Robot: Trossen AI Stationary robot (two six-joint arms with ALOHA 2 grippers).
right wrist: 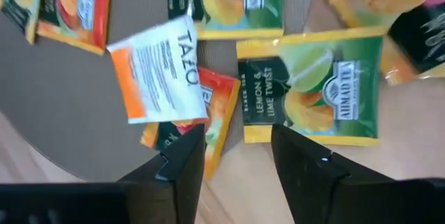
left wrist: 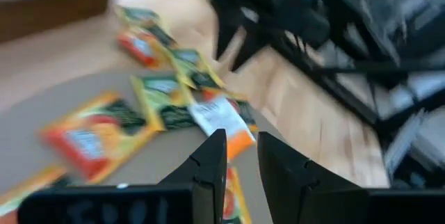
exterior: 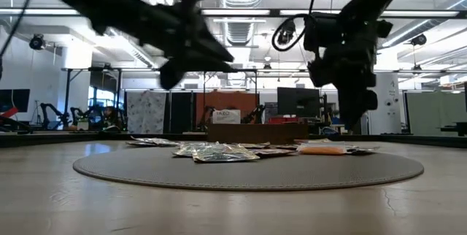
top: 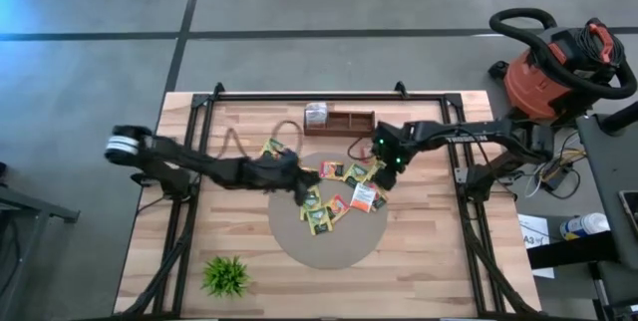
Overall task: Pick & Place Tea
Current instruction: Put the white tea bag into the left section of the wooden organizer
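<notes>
from above, tea (top: 334,196) is scattered on the round mat (top: 329,246), both my arms over it. left wrist: left fingers (left wrist: 240,158) slightly apart, holding nothing. right wrist: right fingers (right wrist: 236,151) open above sachets, empty.

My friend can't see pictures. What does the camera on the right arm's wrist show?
The right gripper, fingers open and empty, hangs above flat tea sachets scattered on a round grey mat. One white and orange sachet lies across another, beside a green lemon and lime sachet.
</notes>
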